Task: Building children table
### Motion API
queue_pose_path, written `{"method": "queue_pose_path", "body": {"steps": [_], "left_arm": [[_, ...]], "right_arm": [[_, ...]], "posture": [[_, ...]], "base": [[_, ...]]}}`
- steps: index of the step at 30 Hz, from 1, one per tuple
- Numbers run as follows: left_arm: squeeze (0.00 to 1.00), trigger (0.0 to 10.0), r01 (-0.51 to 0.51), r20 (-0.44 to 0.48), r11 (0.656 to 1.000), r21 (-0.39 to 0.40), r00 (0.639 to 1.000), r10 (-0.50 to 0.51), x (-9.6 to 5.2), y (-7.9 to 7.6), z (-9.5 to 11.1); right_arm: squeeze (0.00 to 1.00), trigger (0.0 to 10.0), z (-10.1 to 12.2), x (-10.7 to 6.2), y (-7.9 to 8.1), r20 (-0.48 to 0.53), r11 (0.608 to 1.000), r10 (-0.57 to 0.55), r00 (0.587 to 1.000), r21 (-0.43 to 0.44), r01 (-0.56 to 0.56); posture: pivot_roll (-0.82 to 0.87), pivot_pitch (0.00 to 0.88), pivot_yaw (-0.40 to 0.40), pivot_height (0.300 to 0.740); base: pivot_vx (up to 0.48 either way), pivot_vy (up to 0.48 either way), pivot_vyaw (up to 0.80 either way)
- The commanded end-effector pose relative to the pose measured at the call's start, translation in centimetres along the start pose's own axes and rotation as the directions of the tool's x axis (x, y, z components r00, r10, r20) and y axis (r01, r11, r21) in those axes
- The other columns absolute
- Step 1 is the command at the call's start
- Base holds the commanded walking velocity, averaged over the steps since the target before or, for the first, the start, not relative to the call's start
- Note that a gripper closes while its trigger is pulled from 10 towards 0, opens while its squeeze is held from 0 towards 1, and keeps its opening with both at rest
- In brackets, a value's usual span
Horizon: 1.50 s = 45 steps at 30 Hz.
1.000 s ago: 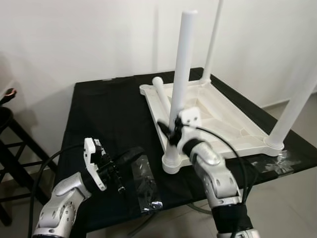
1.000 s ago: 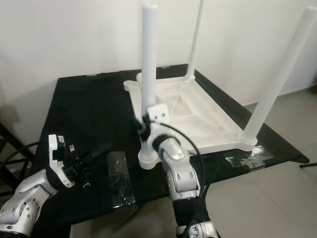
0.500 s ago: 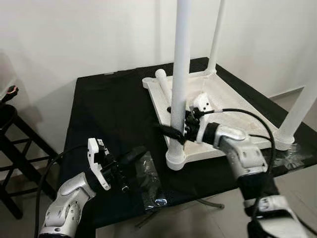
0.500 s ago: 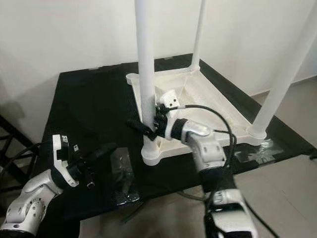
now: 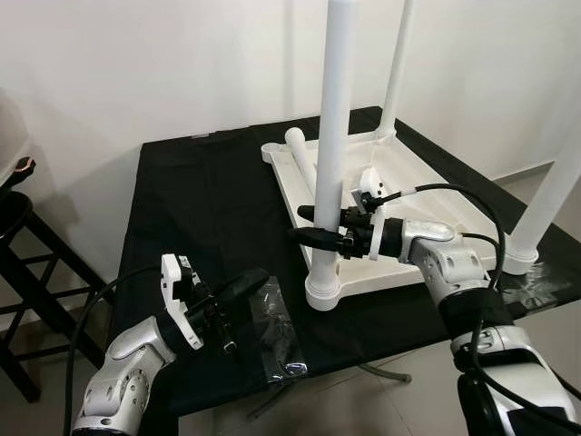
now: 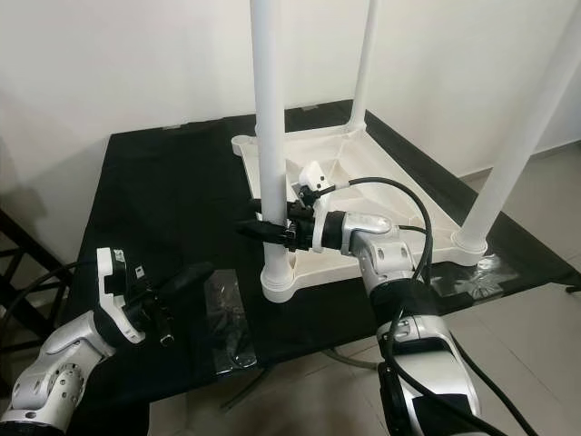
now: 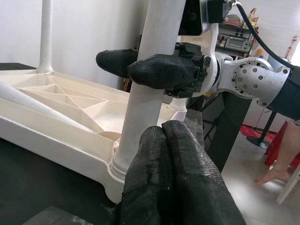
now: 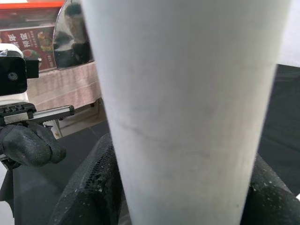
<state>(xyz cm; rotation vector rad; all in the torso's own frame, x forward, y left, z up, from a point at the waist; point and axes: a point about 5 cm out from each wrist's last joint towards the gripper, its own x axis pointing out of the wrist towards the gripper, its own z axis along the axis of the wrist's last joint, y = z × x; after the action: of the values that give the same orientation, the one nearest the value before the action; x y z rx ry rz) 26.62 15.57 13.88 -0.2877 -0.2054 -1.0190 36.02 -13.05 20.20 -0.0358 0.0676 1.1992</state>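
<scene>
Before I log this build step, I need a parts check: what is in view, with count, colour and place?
Table top: one, white, upside down on the black table.
Upright legs: three, white, standing in its corners.
Loose leg: one, white, lying on the table top.
Black table: one, black, before the wall.
Plastic bags: two, clear, on the black table's near edge.
Stool: one, dark, left of the black table.
Left gripper: one, black fingers together, above the left bag.
Right gripper: one, black fingers around the nearest upright leg.
</scene>
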Motion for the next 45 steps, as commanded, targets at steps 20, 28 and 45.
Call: {"method": "queue_pose_path", "body": {"steps": [20, 28, 45], "left_arm": [[0.0, 10.0, -0.011, -0.004, 1.0, -0.004, 1.0, 0.011, -0.5, 0.3, 0.2], [0.0, 10.0, -0.015, 0.001, 1.0, -0.006, 1.0, 0.015, -0.5, 0.2, 0.2], [0.0, 10.0, -0.012, 0.003, 1.0, -0.003, 1.0, 0.012, -0.5, 0.1, 0.2]], "right_arm": [[0.0, 0.0, -6.5, 1.4, 4.8, -0.119, 0.695, -0.712, 0.692, 0.024, 0.719], [0.31, 10.0, -5.0, 1.8, 5.4, -0.099, 0.708, -0.7, 0.708, 0.034, 0.705], [0.0, 10.0, -0.6, 0.1, 1.3, -0.076, 0.995, -0.067, 0.995, -0.085, 0.061]], "posture": [[-0.07, 0.0, 0.023, 0.74], [-0.07, 0.0, 0.029, 0.74], [-0.02, 0.0, 0.02, 0.74]], "base": [[0.0, 0.0, 0.0], [0.0, 0.0, 0.0], [0.0, 0.0, 0.0]]}}
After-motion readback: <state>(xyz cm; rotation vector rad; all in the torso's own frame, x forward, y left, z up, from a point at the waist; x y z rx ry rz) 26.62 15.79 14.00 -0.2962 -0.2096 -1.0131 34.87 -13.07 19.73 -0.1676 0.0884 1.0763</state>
